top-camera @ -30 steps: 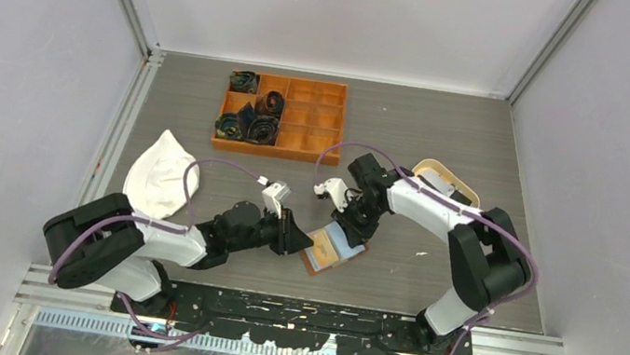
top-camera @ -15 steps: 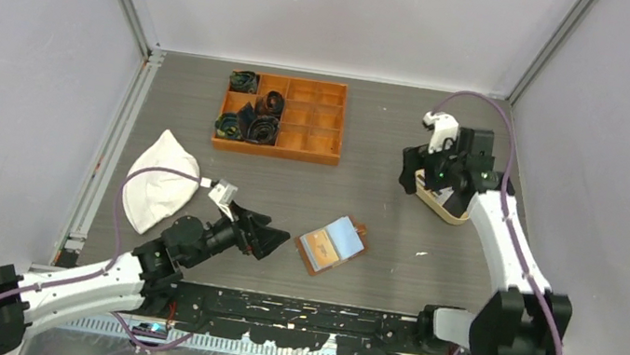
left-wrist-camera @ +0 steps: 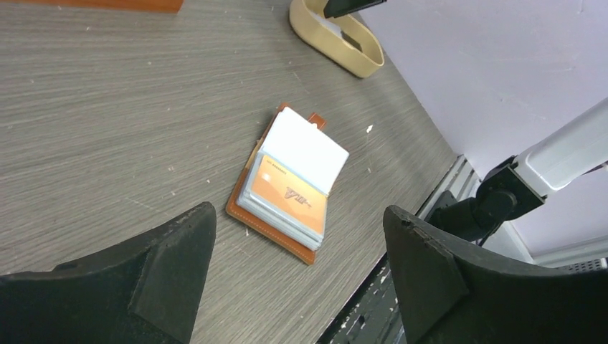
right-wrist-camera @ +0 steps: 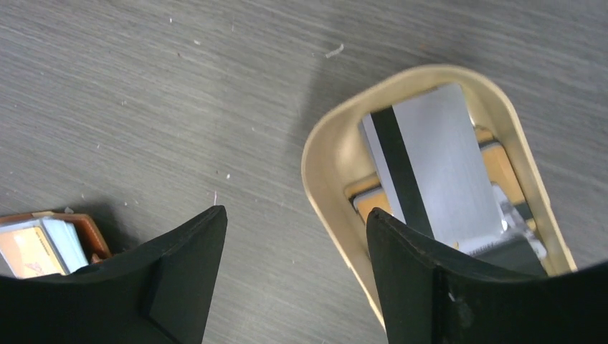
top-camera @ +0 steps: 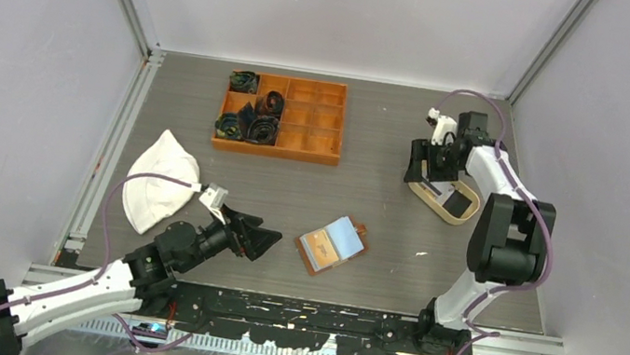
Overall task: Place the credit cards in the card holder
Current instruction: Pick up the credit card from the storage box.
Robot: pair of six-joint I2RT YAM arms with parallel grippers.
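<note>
One card holder [top-camera: 331, 244] is lying open at lower centre of the top view. The left gripper [top-camera: 269, 237], lower left, is gaping wide, empty. The right gripper [right-wrist-camera: 294, 215], also spread wide and empty, is hovering over one beige tray [right-wrist-camera: 326, 186], upper right, holding the credit cards [right-wrist-camera: 430, 165]: one grey striped card on top, the rest underneath uncountable.

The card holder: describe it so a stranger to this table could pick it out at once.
Start on the grey table and look to the middle of its near edge, between the two arms. There lies the card holder, open and flat. Unlike the orange box at the back or the beige tray on the right, it is brown leather with an orange card showing.
</note>
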